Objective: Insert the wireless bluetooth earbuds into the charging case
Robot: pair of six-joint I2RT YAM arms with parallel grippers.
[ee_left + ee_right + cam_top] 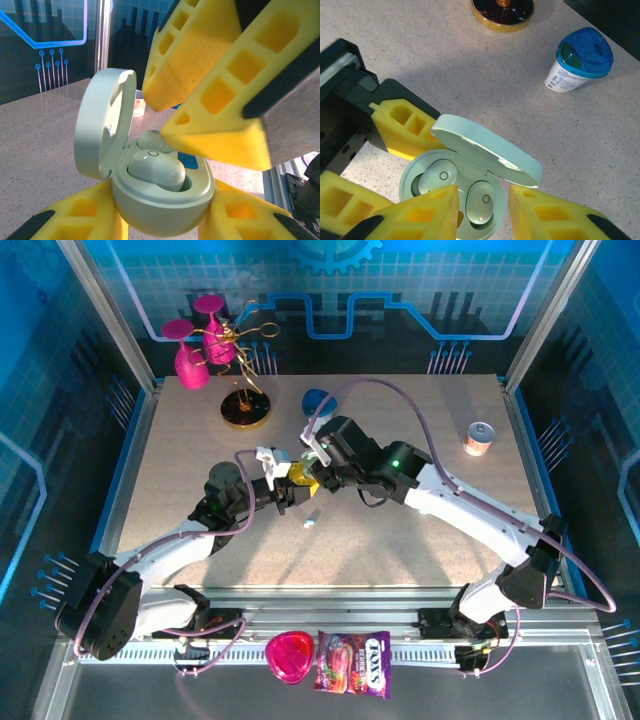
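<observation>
L gripper (159, 222) clamps pale-green open case (485, 150) w/ 2 earbuds (440, 176) seated; R gripper (484, 191) slightly open, empty.

Blue-lidded white plastic tub (580, 62) beyond right tool (482, 207). Gold round-based wire stand (245, 408) farther left, pink plastic goblets (190, 360) hanging on it. Small copper-coloured can (480, 438) far right. Pink heart-shaped box (290, 655) and purple sweets bag (353, 663) nearside, off speckled worktop (380, 550).
</observation>
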